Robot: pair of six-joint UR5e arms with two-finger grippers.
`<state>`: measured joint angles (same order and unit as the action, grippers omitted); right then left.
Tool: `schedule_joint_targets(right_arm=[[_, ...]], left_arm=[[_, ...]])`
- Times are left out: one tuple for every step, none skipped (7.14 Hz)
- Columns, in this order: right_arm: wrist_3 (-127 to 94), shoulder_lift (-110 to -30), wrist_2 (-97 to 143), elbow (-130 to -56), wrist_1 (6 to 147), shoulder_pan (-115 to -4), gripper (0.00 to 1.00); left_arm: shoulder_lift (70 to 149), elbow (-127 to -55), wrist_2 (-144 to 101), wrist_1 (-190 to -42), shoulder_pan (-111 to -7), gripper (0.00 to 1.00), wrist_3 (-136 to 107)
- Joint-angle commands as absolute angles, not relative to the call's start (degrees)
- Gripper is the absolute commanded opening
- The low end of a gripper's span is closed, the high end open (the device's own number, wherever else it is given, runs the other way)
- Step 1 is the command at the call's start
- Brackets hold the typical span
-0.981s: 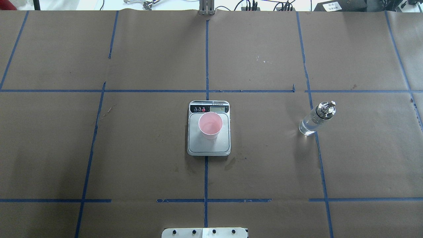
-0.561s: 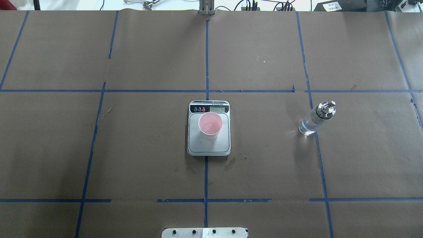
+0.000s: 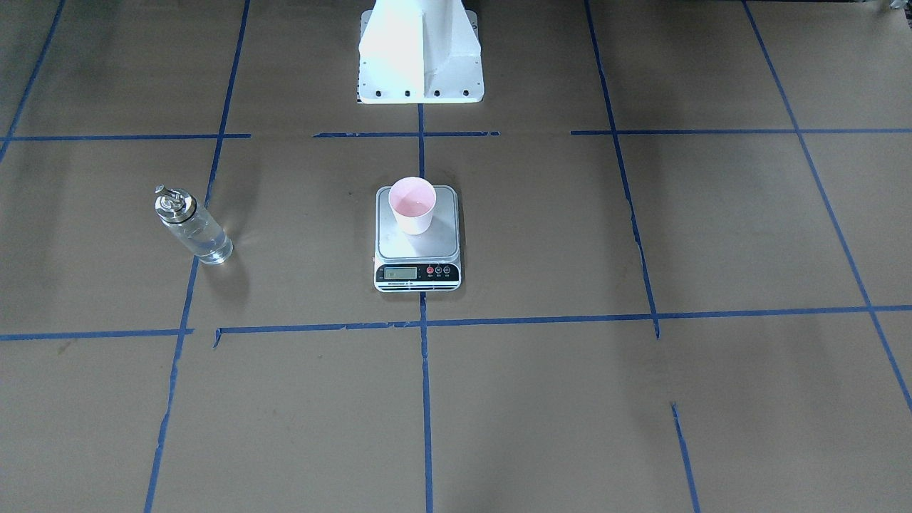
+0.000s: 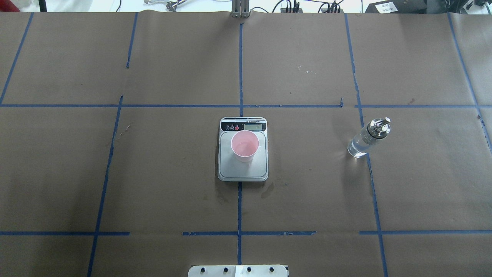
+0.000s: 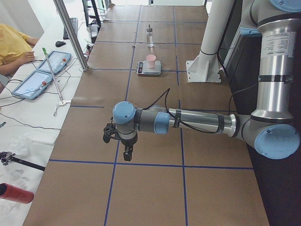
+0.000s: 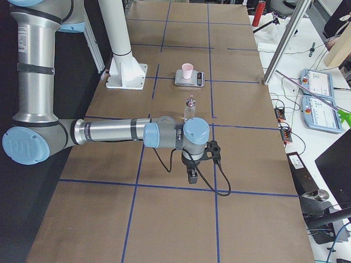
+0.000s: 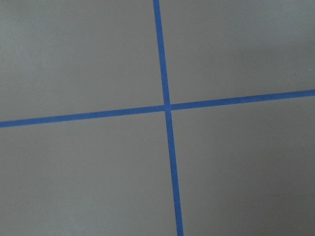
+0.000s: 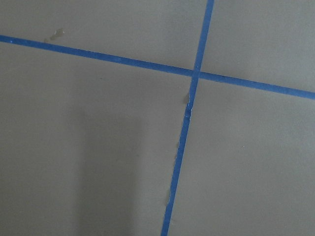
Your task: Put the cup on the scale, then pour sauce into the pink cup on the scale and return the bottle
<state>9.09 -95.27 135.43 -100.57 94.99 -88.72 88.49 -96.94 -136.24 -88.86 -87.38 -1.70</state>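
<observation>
Cup (image 4: pixel 245 145) within scale (image 4: pixel 243 172) edges, bottle (image 4: pixel 361 143) well apart

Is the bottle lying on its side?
No, the bottle stands upright on its base, silver cap on top.

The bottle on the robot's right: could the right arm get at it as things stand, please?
Probably yes. The bottle stands upright by itself, well apart from the scale and cup. In the exterior right view the right hand hangs on the same side with nothing between them.
</observation>
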Motion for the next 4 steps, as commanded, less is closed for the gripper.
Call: schedule_joint_targets(right_arm=[[9.1, -95.3, 135.4, -100.5, 95.0, -88.7, 1.0], [9.1, -95.3, 135.5, -100.4, 95.0, -88.7, 1.0], [9.1, -95.3, 135.5, -100.4, 95.0, -88.7, 1.0], [9.1, -95.3, 135.4, -100.3, 95.0, -88.7, 1.0]], left_arm=[[87.8, -97.5, -140.7, -88.6, -87.7, 1.0, -1.8], [87.8, -96.7, -140.1, -88.5, -87.7, 1.0, -2.2], [87.8, -95.5, -140.3, -88.5, -87.6, 1.0, -2.2], [88.2, -95.2, -140.4, -88.6, -87.6, 1.0, -2.3]])
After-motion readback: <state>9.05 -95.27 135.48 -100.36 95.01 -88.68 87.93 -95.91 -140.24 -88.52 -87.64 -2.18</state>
